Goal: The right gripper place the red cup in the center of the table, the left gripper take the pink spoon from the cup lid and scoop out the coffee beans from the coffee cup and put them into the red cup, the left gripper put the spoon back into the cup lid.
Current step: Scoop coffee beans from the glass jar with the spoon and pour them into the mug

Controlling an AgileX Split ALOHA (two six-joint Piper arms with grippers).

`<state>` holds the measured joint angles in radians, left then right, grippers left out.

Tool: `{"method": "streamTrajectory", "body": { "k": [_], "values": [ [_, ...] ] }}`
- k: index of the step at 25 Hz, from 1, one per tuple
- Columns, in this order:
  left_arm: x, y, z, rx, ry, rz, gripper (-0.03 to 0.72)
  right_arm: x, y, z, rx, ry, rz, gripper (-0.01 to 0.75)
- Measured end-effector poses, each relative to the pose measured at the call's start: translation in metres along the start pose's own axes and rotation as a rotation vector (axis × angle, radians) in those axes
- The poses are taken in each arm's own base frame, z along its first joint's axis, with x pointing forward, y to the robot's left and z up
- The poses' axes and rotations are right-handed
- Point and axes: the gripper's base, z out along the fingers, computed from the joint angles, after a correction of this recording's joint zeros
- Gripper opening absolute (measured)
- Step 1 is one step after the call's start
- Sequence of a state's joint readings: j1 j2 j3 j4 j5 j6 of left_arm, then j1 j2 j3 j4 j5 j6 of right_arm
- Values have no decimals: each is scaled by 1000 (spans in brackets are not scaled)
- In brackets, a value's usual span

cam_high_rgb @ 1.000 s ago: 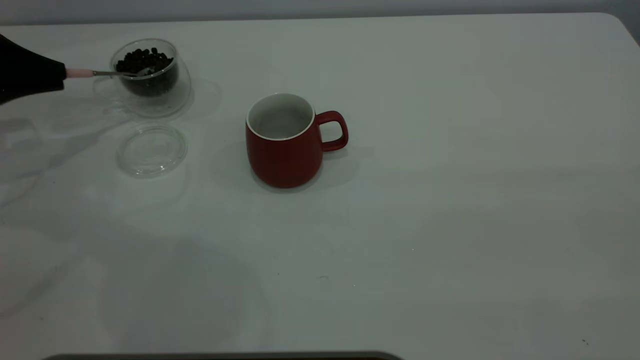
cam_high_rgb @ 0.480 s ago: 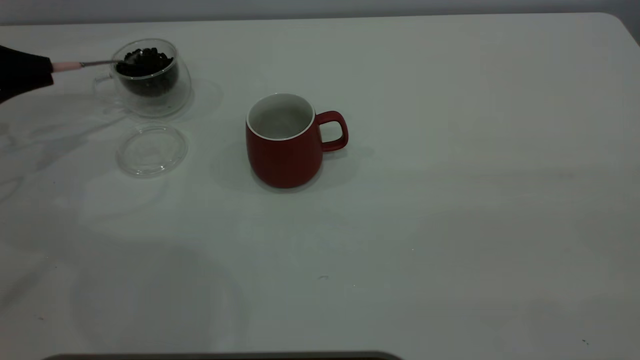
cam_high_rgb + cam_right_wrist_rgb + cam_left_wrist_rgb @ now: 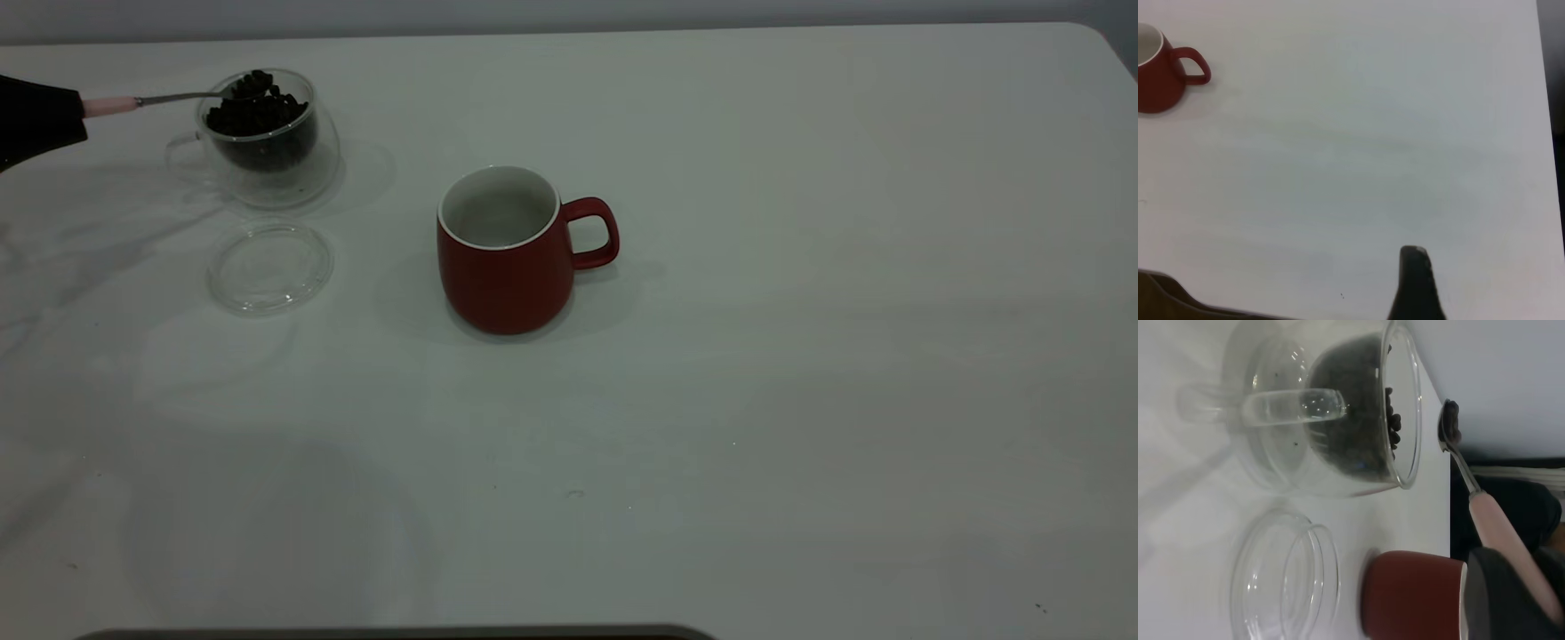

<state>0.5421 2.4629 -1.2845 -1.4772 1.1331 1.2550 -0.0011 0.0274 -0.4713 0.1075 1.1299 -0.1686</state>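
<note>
At the far left edge of the exterior view the left gripper reached in well above the table, clenched on the pink handle of the spoon, which ran nearly level toward the right. The spoon's bowl, carrying a few beans, hung just over the rim of the coffee cup, clear of the glass. That cup stood near the table's far left corner, its heap of beans filling the inner wall, its clear handle pointing left toward the gripper. Just in front of it lay the lid, flat and bare, apart from the cup by a narrow strip of table. Further right, well apart from both, the red cup stood upright around mid-table with its handle turned right and nothing showing inside. Between the coffee cup and the red cup the surface was open. To the right of the red cup the table ran bare all the way to its rounded far corner. The right gripper showed only as one dark fingertip in its own wrist view, well off from the red cup; whether it was released or clenched I cannot tell.
</note>
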Motion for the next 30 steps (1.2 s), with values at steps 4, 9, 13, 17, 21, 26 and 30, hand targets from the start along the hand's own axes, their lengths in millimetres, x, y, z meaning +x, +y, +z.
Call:
{"method": "streamTrajectory", "body": {
  "k": [4, 9, 13, 17, 21, 26, 30],
  "values": [
    [2, 1, 0, -6, 18, 3, 125, 0, 0, 0, 0, 0, 0, 591],
    [5, 2, 0, -20, 59, -9, 125, 0, 0, 0, 0, 0, 0, 591],
    [7, -2, -1, -33, 94, 3, 125, 0, 0, 0, 0, 0, 0, 591],
    [7, -13, 6, -29, 120, 23, 125, 0, 0, 0, 0, 0, 0, 591],
    [12, -20, 23, -23, 168, 42, 125, 0, 0, 0, 0, 0, 0, 591],
    [20, -29, 46, -13, 235, 65, 125, 0, 0, 0, 0, 0, 0, 591],
    [28, -36, 63, -4, 283, 83, 125, 0, 0, 0, 0, 0, 0, 591]
  ]
}}
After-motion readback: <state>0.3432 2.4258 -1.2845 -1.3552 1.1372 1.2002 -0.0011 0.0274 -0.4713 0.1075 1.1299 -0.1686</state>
